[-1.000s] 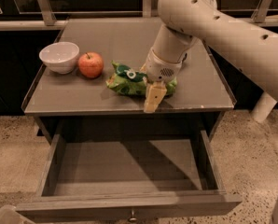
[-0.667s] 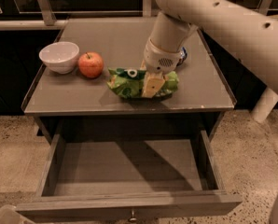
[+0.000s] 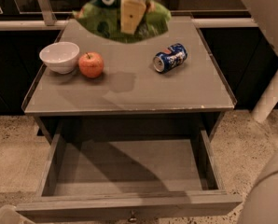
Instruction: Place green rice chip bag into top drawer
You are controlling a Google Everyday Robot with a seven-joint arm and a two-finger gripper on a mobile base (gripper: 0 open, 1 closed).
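Note:
The green rice chip bag (image 3: pixel 106 17) hangs in the air near the top of the camera view, well above the table top. My gripper (image 3: pixel 132 15) is shut on it from above, with one tan finger (image 3: pixel 132 17) showing across the bag's front. The top drawer (image 3: pixel 129 171) stands pulled open below the table's front edge. Its flat grey bottom is bare and a small metal knob (image 3: pixel 132 215) shows on its front.
On the grey table top (image 3: pixel 129 90) sit a white bowl (image 3: pixel 59 56) and a red apple (image 3: pixel 91 64) at the left. A blue soda can (image 3: pixel 170 58) lies on its side at the right. My arm (image 3: pixel 265 17) fills the right edge.
The gripper closed on the bag where it lay on the table and lifted it high. The blue can, hidden before by the arm, now shows.

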